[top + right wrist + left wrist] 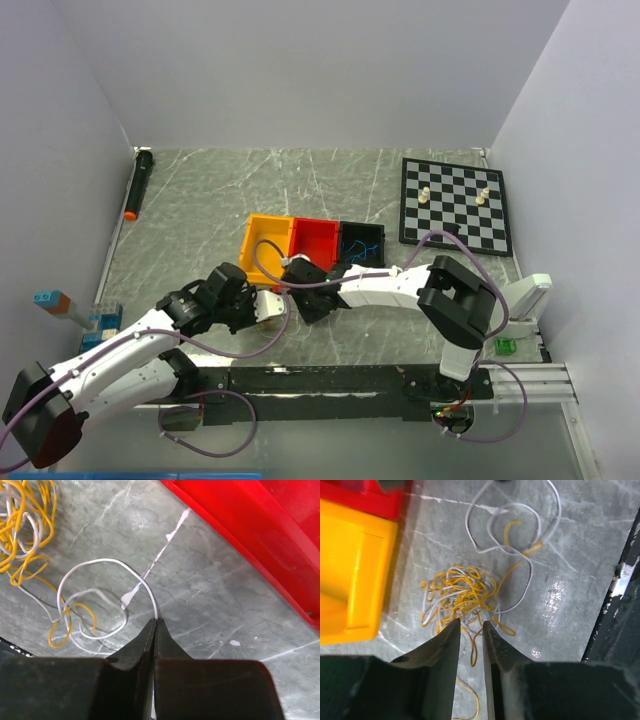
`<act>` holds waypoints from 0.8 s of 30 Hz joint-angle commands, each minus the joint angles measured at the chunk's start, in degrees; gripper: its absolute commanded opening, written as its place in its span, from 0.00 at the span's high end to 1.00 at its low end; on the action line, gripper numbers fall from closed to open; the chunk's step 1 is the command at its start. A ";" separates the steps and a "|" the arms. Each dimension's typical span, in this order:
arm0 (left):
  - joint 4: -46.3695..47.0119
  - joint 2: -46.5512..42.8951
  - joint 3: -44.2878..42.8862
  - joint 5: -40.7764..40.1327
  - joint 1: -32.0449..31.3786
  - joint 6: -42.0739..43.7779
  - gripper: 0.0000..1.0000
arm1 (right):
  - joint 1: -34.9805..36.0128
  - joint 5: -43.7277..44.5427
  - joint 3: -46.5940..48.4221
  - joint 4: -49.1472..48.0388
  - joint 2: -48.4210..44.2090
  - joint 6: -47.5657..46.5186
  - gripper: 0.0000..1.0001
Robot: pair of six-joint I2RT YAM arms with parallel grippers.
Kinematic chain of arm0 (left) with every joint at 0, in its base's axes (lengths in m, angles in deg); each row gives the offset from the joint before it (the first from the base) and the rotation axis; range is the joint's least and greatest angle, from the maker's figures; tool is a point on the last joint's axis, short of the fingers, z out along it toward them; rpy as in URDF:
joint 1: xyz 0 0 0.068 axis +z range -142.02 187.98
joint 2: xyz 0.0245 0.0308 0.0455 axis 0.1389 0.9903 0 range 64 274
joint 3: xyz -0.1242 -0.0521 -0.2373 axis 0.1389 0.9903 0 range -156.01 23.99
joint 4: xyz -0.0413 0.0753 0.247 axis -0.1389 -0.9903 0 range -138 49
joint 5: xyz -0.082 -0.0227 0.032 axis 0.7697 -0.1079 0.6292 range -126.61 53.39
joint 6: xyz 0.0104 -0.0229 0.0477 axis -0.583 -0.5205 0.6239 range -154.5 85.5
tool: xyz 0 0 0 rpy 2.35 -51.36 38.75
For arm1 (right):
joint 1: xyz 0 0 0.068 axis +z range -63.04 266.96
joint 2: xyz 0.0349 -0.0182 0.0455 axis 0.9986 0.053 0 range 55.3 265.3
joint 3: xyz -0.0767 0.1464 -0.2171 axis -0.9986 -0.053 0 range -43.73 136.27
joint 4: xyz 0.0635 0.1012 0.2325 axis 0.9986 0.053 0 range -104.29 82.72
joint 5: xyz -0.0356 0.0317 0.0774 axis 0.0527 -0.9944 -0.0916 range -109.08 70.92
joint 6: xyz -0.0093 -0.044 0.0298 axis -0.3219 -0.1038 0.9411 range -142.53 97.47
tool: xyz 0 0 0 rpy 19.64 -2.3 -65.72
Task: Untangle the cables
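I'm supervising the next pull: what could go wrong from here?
The right gripper is shut on the thin white wire, which runs into the tangled yellow wire clump; pulling may tighten the knot. The left gripper stands open over that clump, so the whole clump may drag along.

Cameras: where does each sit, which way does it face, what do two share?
Top external: overhead and behind, looking down at the table; left arm and right arm show.
Left wrist: on the left arm, looking down past the left gripper at the tangle by the yellow bin.
Right wrist: on the right arm, looking down past the right gripper, shut on the white cable.
Shared: both wrist views show the tangle and white cable.
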 commanded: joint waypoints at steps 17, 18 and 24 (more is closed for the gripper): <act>-2.83 1.55 -3.17 0.41 0.12 1.69 0.99 | -1.02 10.45 -16.64 1.81 -19.19 6.11 1.00; -3.71 0.68 -3.70 0.24 0.12 1.34 0.99 | -1.54 11.07 -17.60 2.25 -20.51 6.28 1.00; -7.05 -4.77 -2.83 -0.64 0.03 0.81 0.99 | -2.87 13.97 -20.69 3.93 -26.23 7.95 1.00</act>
